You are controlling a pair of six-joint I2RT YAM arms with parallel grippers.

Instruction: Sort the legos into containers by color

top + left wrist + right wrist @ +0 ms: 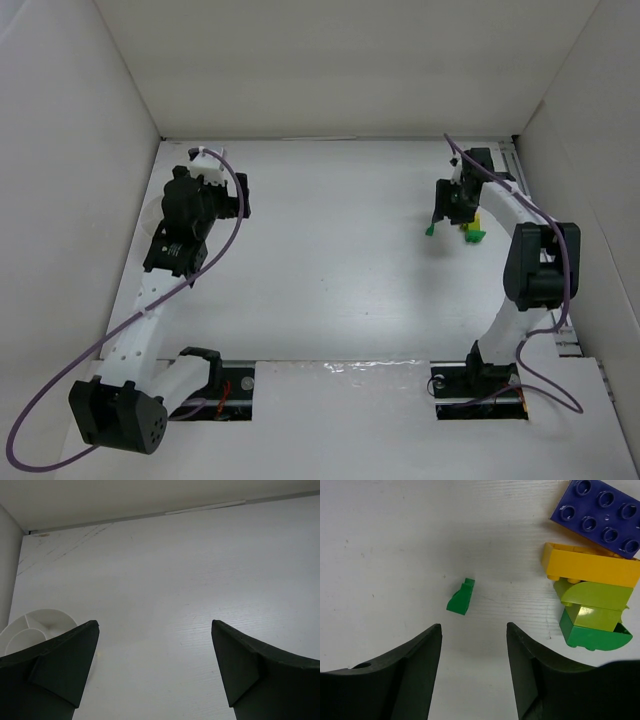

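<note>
Green, one lego [460, 597] lies just ahead of my right jaws, apart and empty; stacked legos [592, 595] sit right of it. Far left of it, my left jaws gape beside the bowl [30, 630].

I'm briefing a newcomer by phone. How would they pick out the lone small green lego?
Find the right gripper on the right side of the table. A cluster of blue, yellow, lime and green bricks lies beside it; the small green lego sits apart from that cluster on bare table, just ahead of the open jaws. It alone touches nothing and is the smallest piece.
</note>
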